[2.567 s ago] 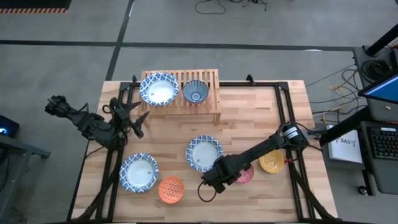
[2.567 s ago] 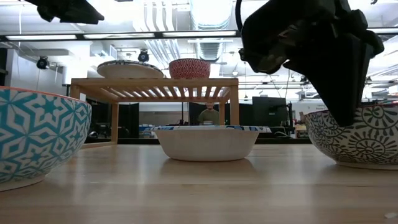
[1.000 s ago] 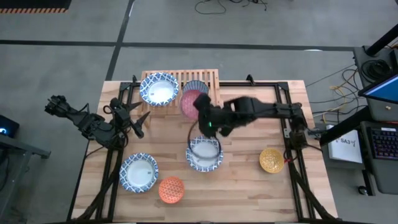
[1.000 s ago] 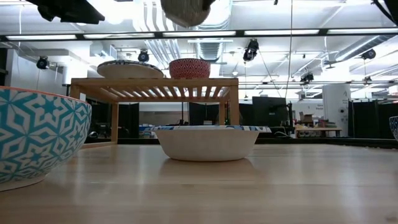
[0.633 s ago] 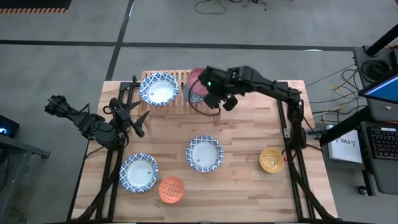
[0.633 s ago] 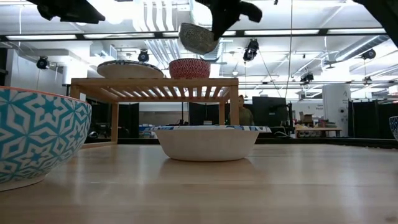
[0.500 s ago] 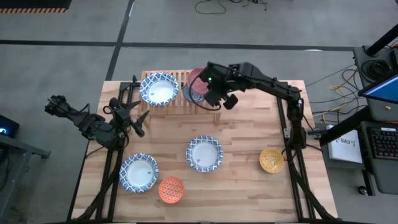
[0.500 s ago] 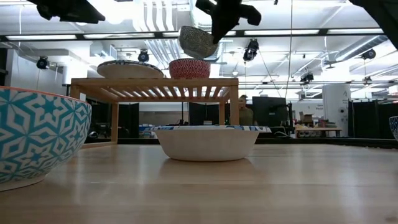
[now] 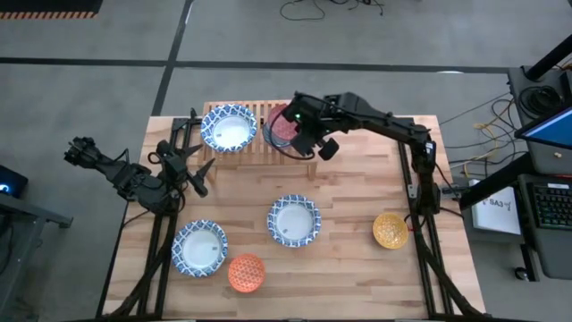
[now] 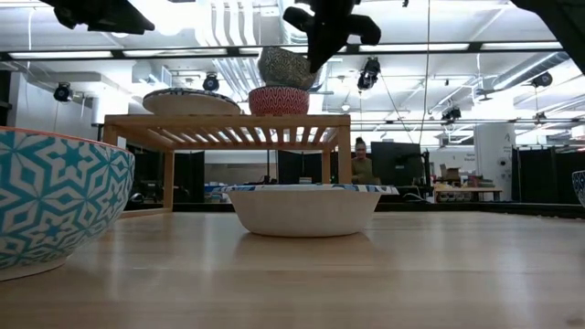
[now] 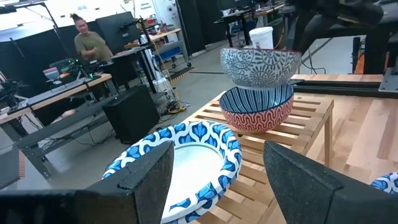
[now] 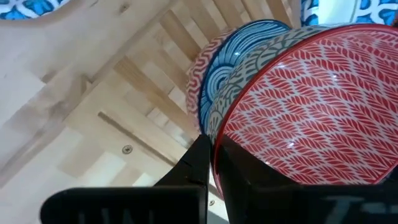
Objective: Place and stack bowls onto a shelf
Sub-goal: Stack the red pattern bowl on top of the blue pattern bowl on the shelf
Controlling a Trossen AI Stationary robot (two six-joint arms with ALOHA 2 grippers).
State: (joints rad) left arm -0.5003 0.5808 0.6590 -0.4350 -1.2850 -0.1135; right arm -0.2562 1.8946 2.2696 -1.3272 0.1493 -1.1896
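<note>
We see the right gripper (image 9: 299,134) out over the shelf (image 9: 308,152) at the far edge of the table (image 9: 357,259), its jaws pinched tight on the rim of a small bowl with a red inside (image 12: 311,112). That red bowl hangs tilted just above the dark blue striped bowl (image 11: 258,107) already sitting on the shelf slats; from the left wrist view we make out a sliver of gap between them, though we cannot tell for sure that they are apart. Right beside it on the shelf sits a wide blue-patterned bowl (image 9: 229,128), close enough that the held bowl has little room on that side.

The left gripper (image 9: 192,170) waits near the table's left edge, in front of the shelf, jaws spread wide and holding nothing.

Down on the table we count four more bowls: a wide blue one (image 9: 293,220) in the middle, another wide blue one (image 9: 199,248) toward the near left, an orange bowl (image 9: 247,273) just beside it, and a yellow bowl (image 9: 390,231) well off on the right by the arm's base. The right arm stretches across the far right of the table, above the wood, over none of these bowls.

Beyond the table, a person (image 11: 87,40) shows in the room behind, among desks and equipment.
</note>
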